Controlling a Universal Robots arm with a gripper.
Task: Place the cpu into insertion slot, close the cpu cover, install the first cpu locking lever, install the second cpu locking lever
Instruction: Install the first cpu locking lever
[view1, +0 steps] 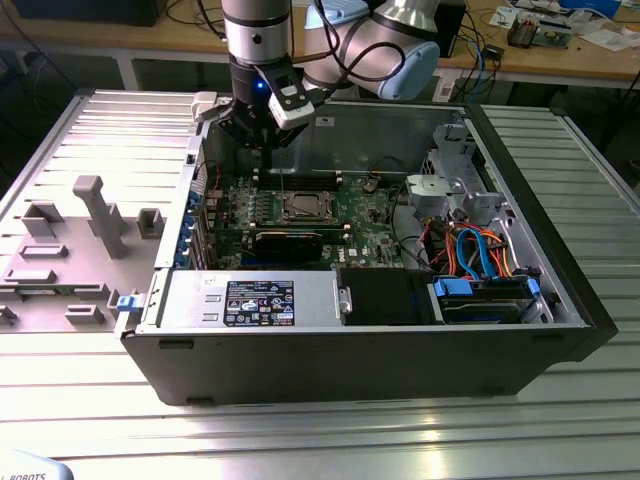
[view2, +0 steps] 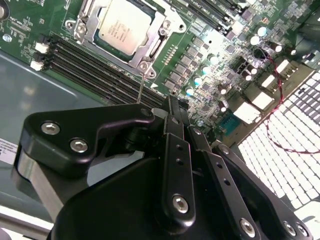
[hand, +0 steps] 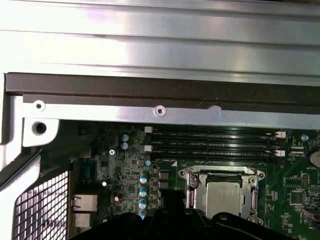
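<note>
Dull silver metal on cpu (view2: 122, 26), brushed, faintly sheened. Bright bare metal on cover (view2: 161, 36) frame. Glossy black plastic on gripper (view2: 172, 107) links, steel screw heads. Green lacquered board (hand: 295, 195). Ribbed, shiny aluminium table (view1: 330, 440). Matt black case (view1: 360, 365).

An open computer case (view1: 560, 300) is laid flat on a slatted table (view1: 330, 440). The motherboard (view1: 365, 215) is seated on the case floor, and the chip (view1: 301, 208) is set in its socket (view1: 288, 199) near the board's middle. The memory slots (view2: 95, 75) are lined up just beside the socket. A drive cage (view1: 480, 290) with cables is found at the exterior view's right, a fixture block (view1: 70, 250) outside the case at its left. The gripper (view1: 262, 135) is held above the board, just in front of the case's back wall.
</note>
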